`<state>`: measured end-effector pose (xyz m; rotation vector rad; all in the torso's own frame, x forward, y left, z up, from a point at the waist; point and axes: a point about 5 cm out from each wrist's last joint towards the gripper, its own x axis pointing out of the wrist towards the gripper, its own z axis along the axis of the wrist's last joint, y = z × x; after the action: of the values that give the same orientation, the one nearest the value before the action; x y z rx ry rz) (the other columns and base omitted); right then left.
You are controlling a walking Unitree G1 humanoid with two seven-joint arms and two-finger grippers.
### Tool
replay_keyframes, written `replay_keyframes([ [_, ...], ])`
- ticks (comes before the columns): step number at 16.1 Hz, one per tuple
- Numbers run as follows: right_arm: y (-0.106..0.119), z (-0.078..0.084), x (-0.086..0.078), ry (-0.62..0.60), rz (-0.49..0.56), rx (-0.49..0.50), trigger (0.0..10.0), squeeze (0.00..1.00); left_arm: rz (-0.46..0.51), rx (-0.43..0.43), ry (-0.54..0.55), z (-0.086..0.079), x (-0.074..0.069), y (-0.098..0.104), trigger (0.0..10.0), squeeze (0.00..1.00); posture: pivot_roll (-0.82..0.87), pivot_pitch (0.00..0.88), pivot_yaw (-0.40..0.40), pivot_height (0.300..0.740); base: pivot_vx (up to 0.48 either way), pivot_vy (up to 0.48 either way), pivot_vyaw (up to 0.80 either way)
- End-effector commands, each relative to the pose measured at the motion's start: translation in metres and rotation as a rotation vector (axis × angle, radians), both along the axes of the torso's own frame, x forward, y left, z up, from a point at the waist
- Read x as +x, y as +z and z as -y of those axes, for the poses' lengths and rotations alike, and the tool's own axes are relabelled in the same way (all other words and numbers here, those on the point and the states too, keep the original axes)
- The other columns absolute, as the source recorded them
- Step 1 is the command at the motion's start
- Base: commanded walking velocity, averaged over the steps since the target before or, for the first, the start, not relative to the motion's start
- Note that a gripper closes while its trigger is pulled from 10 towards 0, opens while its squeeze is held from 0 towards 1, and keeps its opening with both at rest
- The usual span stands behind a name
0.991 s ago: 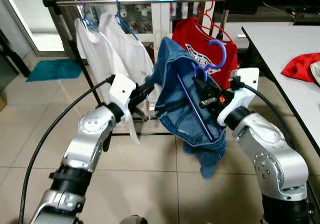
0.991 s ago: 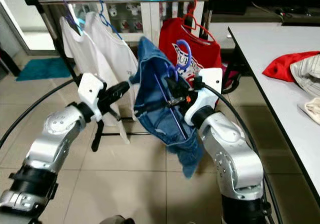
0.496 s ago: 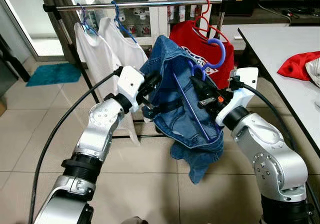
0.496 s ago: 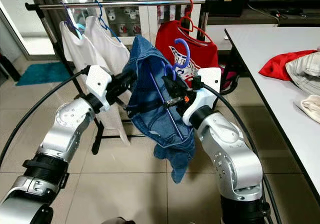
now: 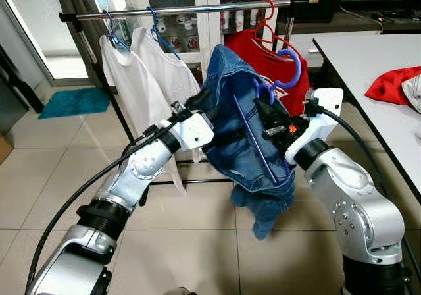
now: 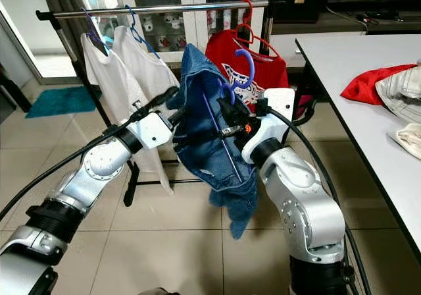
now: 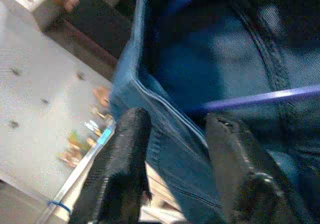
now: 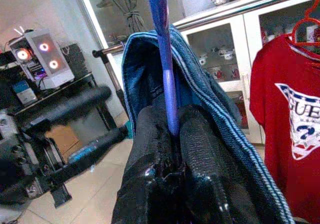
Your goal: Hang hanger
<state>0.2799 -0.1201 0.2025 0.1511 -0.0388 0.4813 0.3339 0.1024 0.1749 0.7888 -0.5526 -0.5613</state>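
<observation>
Right gripper point(image 8: 172, 134) is closed on the hanger point(image 5: 260, 127), clamping its purple bar between the 2 fingers point(image 8: 150, 149). The hanger is purple-blue, its hook point(image 5: 289, 68) curling upward in front of the red shirt point(image 5: 263, 51) and below the rail point(image 5: 191, 8) — not on the rail. The jeans point(image 5: 247, 150) are around the hanger, its bar showing in the open waist, with the lower leg dangling toward the floor point(image 5: 197, 242).

Left gripper point(image 7: 175, 134) reaches in from the robot's left to the jeans' upper edge. Its 2 fingers point(image 7: 125, 159) stand apart, with a denim seam and fold running between them; whether they press the cloth I cannot tell. In the left wrist view the purple bar crosses just beyond the fingertips.

The rail runs across the top of the scene. On it hang 2 white shirts point(image 5: 148, 71) on blue hangers at the robot's left, and the red shirt on a red hanger point(image 5: 270, 18) at the right — the jeans are held in the gap between them, in front of the rack.

A white table point(image 5: 368, 58) stands at the robot's right, with a red cloth point(image 5: 391, 87) lying on it. A teal mat point(image 5: 72, 101) lies on the floor at far left.
</observation>
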Motion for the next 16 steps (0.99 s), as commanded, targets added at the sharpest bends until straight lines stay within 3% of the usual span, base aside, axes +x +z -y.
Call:
replay_keyframes([
  [1, 0.011, -0.004, 0.0, 0.02, 0.055, 0.027, 0.0, 0.0, 0.054, -0.015, 0.027, -0.005, 0.002, 0.007, 10.0, 0.4, -0.09, 0.0, 0.107, 0.74, 0.0, 0.0, 0.0],
  [2, 0.012, -0.006, 0.0, 0.035, 0.054, 0.035, 0.0, 0.0, 0.068, -0.133, 0.084, -0.012, 0.005, 0.011, 10.0, 0.18, -0.09, 0.0, 0.106, 0.74, 0.0, 0.0, 0.0],
  [3, 0.012, -0.006, -0.002, 0.042, 0.057, 0.036, 0.0, 0.0, 0.015, -0.237, 0.126, -0.018, 0.01, 0.009, 10.0, 0.0, -0.1, 0.0, 0.103, 0.74, 0.0, 0.0, 0.0],
  [4, 0.013, -0.006, -0.003, 0.047, 0.062, 0.022, 0.0, 0.0, -0.047, -0.34, 0.116, -0.018, 0.012, 0.007, 10.0, 0.0, -0.11, 0.0, 0.092, 0.74, 0.0, 0.0, 0.0],
  [5, 0.013, -0.006, -0.003, 0.047, 0.062, 0.022, 0.0, 0.0, -0.047, -0.34, 0.116, -0.018, 0.012, 0.007, 10.0, 0.0, -0.11, 0.0, 0.092, 0.74, 0.0, 0.0, 0.0],
  [6, 0.013, -0.005, -0.003, 0.045, 0.072, -0.019, 0.0, 0.0, -0.099, -0.432, 0.089, -0.015, 0.014, 0.007, 10.0, 0.0, -0.11, 0.0, 0.084, 0.74, 0.0, 0.0, 0.0],
  [7, 0.012, -0.004, -0.003, 0.044, 0.072, -0.032, 0.2, 0.0, -0.118, -0.465, 0.081, -0.013, 0.016, 0.007, 10.0, 0.0, -0.11, 0.0, 0.072, 0.74, 0.0, 0.0, 0.0],
  [8, 0.012, -0.003, -0.002, 0.054, 0.072, -0.022, 0.9, 0.0, -0.14, -0.52, 0.07, -0.011, 0.019, 0.011, 10.0, 0.0, -0.1, 0.0, 0.065, 0.74, 0.0, 0.0, 0.0],
  [10, 0.014, -0.005, -0.001, 0.071, 0.075, -0.016, 1.6, 0.0, -0.228, -0.542, 0.009, -0.002, 0.022, 0.009, 10.0, 0.0, -0.09, 0.0, 0.053, 0.74, 0.0, 0.0, 0.0],
  [12, 0.018, -0.009, -0.001, 0.091, 0.105, 0.002, 1.7, 0.0, -0.289, -0.487, -0.027, 0.005, 0.024, 0.003, 10.0, 0.0, -0.08, 0.0, 0.056, 0.74, 0.0, 0.0, 0.0],
  [13, 0.023, -0.014, -0.001, 0.097, 0.137, 0.016, 0.0, 0.0, -0.309, -0.44, -0.032, 0.008, 0.025, -0.001, 10.0, 0.0, -0.09, 0.0, 0.063, 0.74, 0.0, 0.0, 0.0],
  [16, 0.024, -0.021, -0.006, 0.118, 0.15, -0.004, 0.0, 0.0, -0.335, -0.45, -0.008, 0.007, 0.033, 0.001, 10.0, 0.0, -0.1, 0.0, 0.076, 0.74, 0.0, 0.0, 0.0],
])
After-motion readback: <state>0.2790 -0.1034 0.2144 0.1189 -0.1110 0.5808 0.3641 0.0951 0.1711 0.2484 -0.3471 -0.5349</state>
